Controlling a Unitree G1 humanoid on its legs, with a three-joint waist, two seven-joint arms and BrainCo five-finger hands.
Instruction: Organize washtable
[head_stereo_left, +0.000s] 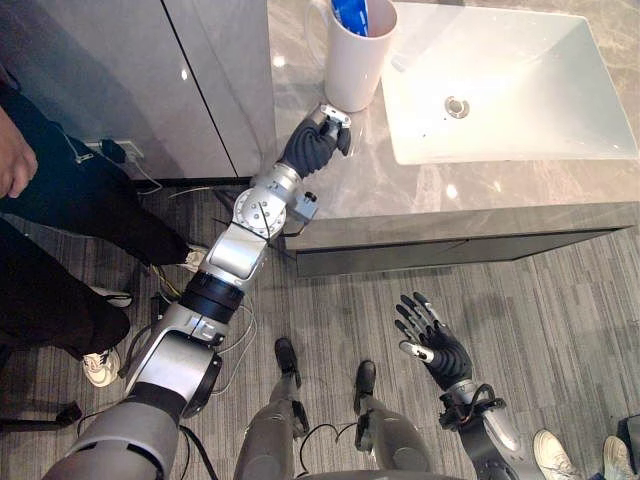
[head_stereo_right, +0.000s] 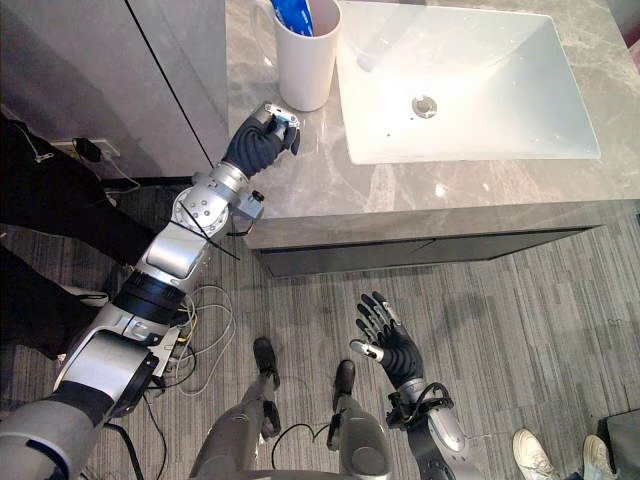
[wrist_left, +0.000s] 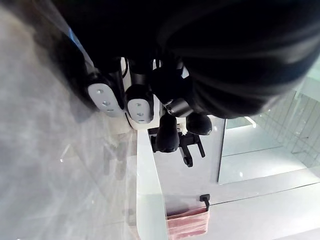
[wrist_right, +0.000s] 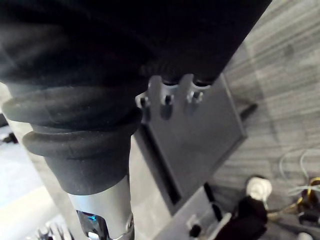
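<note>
The washtable's grey marble countertop (head_stereo_left: 400, 185) is seen from above, with a white basin (head_stereo_left: 540, 90) sunk into its right part and a drain (head_stereo_left: 457, 106) at the basin's middle. A white cup (head_stereo_left: 355, 65) is stood near the back edge, just beside the basin's left rim, and a blue tube (head_stereo_left: 352, 14) is held upright inside it.

The left hand (head_stereo_left: 315, 145) is laid on the countertop at the cup's front, its fingertips touching or almost touching the cup's base. Its fingers (wrist_left: 140, 107) are curled in, and nothing seems to be held between them. The right hand (head_stereo_left: 432, 343) is hung low over the floor, well apart from the countertop, with its fingers spread.

The step in hand is judged to be an approach to the cup. For the next move, the curled fingers would need to be opened and set round the cup's wall before it can be lifted or shifted without being tipped.

A black faucet (wrist_left: 187, 145) and a pink towel (wrist_left: 187, 225) are shown in the left wrist view. A person (head_stereo_left: 40, 200) at the left is shown in the head views.
</note>
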